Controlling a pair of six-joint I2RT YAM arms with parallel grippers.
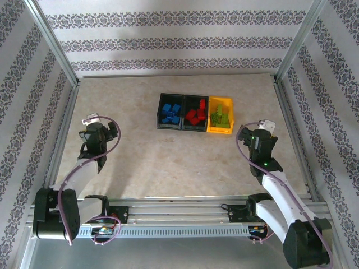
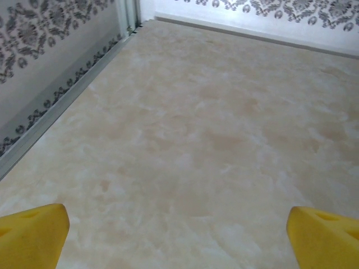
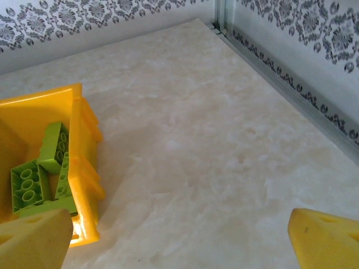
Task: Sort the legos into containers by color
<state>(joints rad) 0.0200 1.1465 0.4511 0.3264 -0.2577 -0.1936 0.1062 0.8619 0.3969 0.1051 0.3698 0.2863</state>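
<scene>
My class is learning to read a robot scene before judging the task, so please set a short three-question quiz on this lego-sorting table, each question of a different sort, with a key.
1. Fill in: the left gripper and the right gripper both stand ___, holding nothing.
2. True or false: the lime green bricks lie in the yellow bin.
3. Multiple choice: the red bricks lie in A) the yellow bin, B) the middle black bin, C) the right gripper.

Key: 1 open; 2 true; 3 B.
</scene>
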